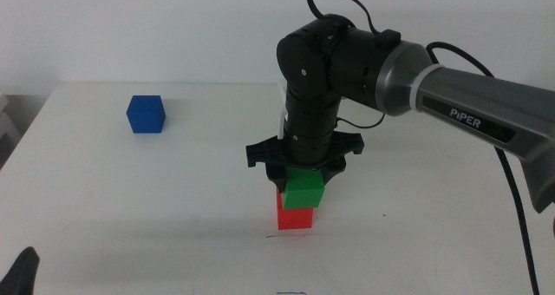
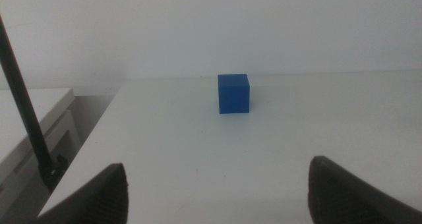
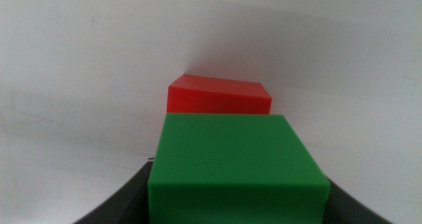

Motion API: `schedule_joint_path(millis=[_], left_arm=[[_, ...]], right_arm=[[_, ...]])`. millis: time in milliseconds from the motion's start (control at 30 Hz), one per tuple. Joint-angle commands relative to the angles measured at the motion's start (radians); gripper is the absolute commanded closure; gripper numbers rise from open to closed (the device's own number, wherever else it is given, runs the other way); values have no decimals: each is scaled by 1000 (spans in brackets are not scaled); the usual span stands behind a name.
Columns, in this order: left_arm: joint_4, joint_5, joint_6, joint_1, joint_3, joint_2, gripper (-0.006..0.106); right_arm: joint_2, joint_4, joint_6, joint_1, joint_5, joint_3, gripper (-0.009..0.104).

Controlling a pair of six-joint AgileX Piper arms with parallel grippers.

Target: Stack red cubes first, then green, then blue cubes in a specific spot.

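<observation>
The red cube [image 1: 295, 215] sits on the white table by a thin dark line [image 1: 276, 237]. The green cube [image 1: 303, 189] is held just above it, slightly turned and offset. My right gripper [image 1: 302, 175] comes straight down from above and is shut on the green cube. In the right wrist view the green cube [image 3: 234, 165] fills the space between the jaws, with the red cube [image 3: 221, 97] beyond it. The blue cube [image 1: 146, 114] stands alone at the far left and also shows in the left wrist view [image 2: 234, 93]. My left gripper [image 2: 221, 188] is open and empty at the near left edge [image 1: 24, 273].
The table's left edge [image 2: 86, 151] runs close to the blue cube, with a lower white surface and a dark cable [image 2: 26, 112] beyond it. A second short dark mark [image 1: 291, 292] lies at the front edge.
</observation>
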Motion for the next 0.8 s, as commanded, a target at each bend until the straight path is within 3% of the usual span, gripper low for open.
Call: schedule_joint_path(millis=[0, 467, 767], left_arm=[[-11, -80, -6, -7, -2, -24, 7], [-11, -80, -6, -7, -2, -24, 7], [-11, -80, -6, -7, -2, -24, 7]], right_arm=[[-61, -15, -8, 5, 38, -34, 96], [-10, -9, -28, 6, 70, -82, 96], [-10, -43, 10, 6, 70, -82, 96]])
